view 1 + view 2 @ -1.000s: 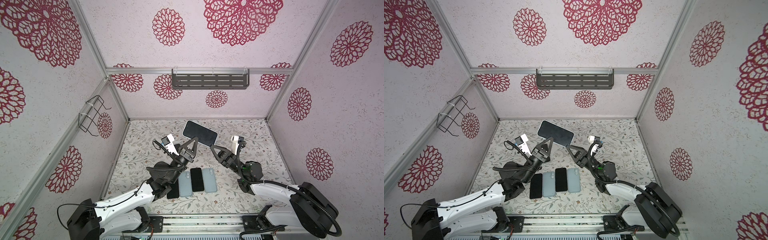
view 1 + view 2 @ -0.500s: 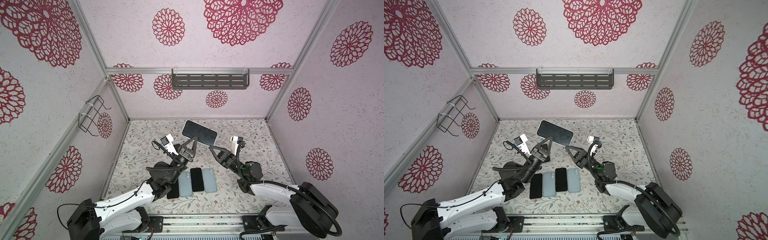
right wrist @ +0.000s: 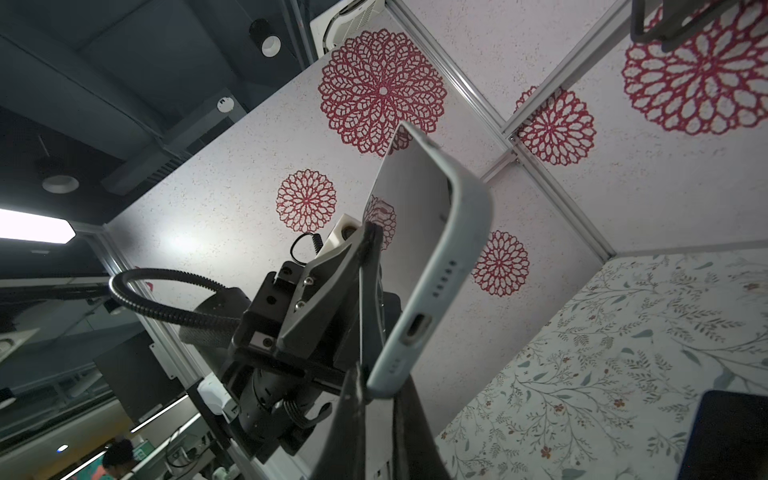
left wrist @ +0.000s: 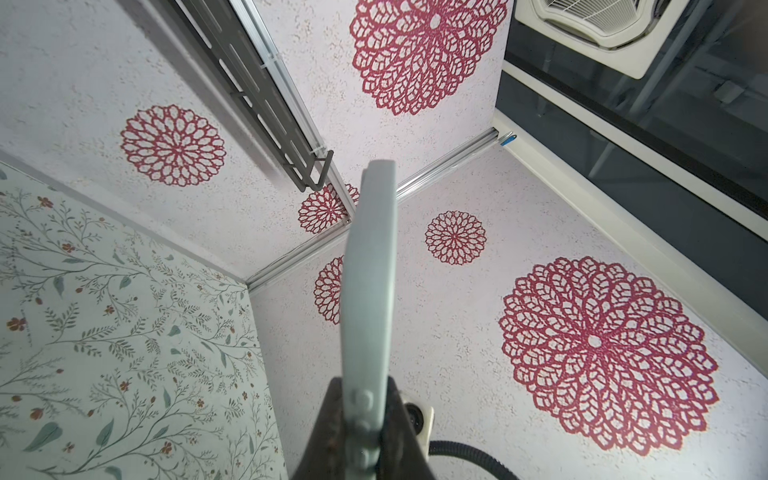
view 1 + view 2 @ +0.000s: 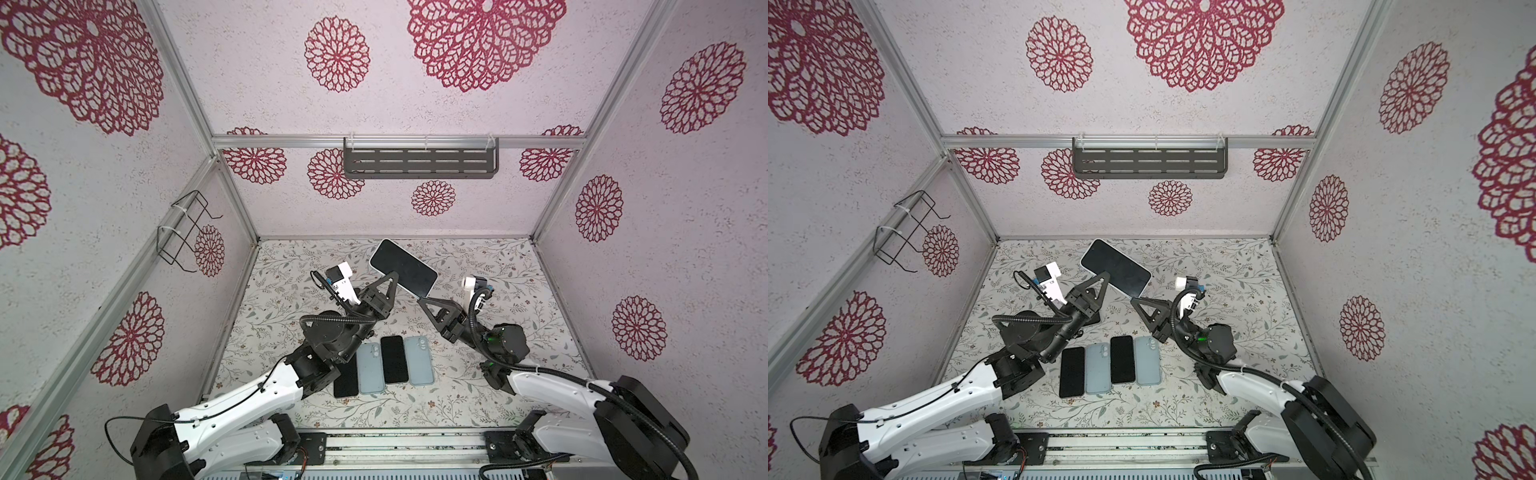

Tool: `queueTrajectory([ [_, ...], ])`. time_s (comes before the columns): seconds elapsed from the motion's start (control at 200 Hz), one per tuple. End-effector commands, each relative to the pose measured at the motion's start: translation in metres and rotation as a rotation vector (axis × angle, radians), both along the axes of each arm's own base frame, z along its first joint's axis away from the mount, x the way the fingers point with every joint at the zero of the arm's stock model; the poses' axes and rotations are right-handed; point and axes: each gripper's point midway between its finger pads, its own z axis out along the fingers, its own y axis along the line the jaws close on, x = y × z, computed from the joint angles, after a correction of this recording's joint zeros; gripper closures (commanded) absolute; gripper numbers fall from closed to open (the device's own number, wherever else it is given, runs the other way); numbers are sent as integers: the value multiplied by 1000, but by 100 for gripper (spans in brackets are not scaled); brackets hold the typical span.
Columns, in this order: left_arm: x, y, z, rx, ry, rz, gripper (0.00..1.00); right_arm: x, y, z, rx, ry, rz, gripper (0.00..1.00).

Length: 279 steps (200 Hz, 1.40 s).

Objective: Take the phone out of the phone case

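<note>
The phone (image 5: 402, 266), black screen up, is held in the air above the table's back middle in both top views, inside a pale blue-grey phone case (image 3: 440, 253). My left gripper (image 5: 392, 277) is shut on the case's long edge. In the left wrist view that edge (image 4: 370, 291) runs out from between the jaws of the left gripper (image 4: 365, 415). My right gripper (image 5: 419, 298) pinches the case's near corner beside the charging port, and the right wrist view shows the right gripper (image 3: 376, 390) shut there. The same grips show on the phone (image 5: 1115, 268).
Two bare black phones (image 5: 345, 380) (image 5: 394, 359) and two empty blue-grey cases (image 5: 370, 368) (image 5: 419, 360) lie in a row on the floral table near the front. A grey shelf (image 5: 419, 162) hangs on the back wall and a wire rack (image 5: 185, 232) on the left wall.
My right gripper's jaws have closed onto the corner of the case. The left gripper has hardly moved, and the phone has shifted only slightly to the right.
</note>
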Motion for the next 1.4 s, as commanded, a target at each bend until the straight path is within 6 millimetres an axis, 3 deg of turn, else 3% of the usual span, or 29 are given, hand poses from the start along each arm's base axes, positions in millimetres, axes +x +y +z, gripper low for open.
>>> queueTrajectory([
  [0.0,-13,-2,32,-63,0,-74,100,3,12,-31,-299,-129,-62,100],
  [0.185,-16,-3,28,-55,6,-96,100,13,-18,-3,-239,-165,-128,100],
  [0.545,-16,-41,38,-16,66,-253,100,17,-35,-10,-299,-188,-243,100],
  [0.651,-14,-36,38,-26,53,-233,100,6,-38,-6,-278,-214,-229,100],
  [0.826,-13,-19,49,-3,-8,-198,100,-12,-50,-14,-246,-175,-193,46],
  [0.951,-15,-10,56,-66,-94,-166,100,-22,-73,11,-29,-147,-223,24],
  [1.081,-14,-6,59,-160,-172,-147,100,-25,-90,31,185,-124,-219,21],
  [1.391,-16,-16,56,-204,-215,-120,100,-15,-77,42,311,-68,-134,23],
])
